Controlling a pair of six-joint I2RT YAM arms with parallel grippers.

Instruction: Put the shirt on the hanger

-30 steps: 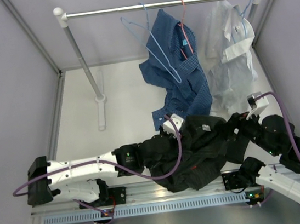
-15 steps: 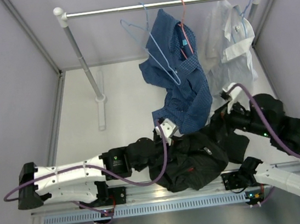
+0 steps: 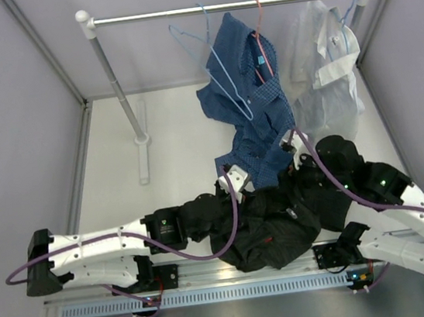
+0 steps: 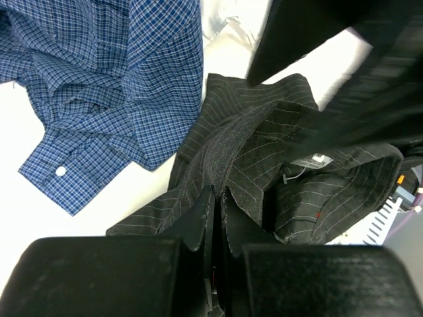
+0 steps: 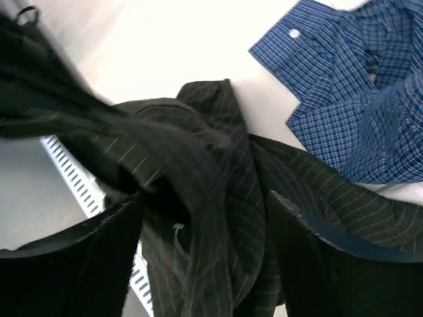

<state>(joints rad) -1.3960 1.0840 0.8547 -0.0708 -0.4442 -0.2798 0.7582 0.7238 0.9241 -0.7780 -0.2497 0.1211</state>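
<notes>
The black pinstriped shirt [image 3: 273, 232] lies crumpled at the near edge of the table, between the two arms. Its white neck label [image 4: 310, 160] shows in the left wrist view. My left gripper [image 3: 230, 203] is shut on a fold of the shirt [image 4: 264, 152] by the collar; its closed tip [image 4: 217, 191] pinches the fabric. My right gripper [image 5: 203, 198] is open and hangs just above the shirt [image 5: 218, 152], fabric showing between its fingers. In the top view it [image 3: 292, 187] is hard to tell from the dark cloth. The light-blue wire hanger [image 3: 206, 22] hangs bare on the rail.
A blue checked shirt [image 3: 257, 113] hangs from a red hanger [image 3: 257, 12] and trails onto the table beside the black shirt. A white shirt [image 3: 326, 73] hangs at the right. The rail [image 3: 139, 17] stands on a post [image 3: 116, 85]. Grey walls enclose the table.
My right arm has swung left, over the black shirt. My left gripper pulled its fold a little left, bunching the shirt, then held still.
</notes>
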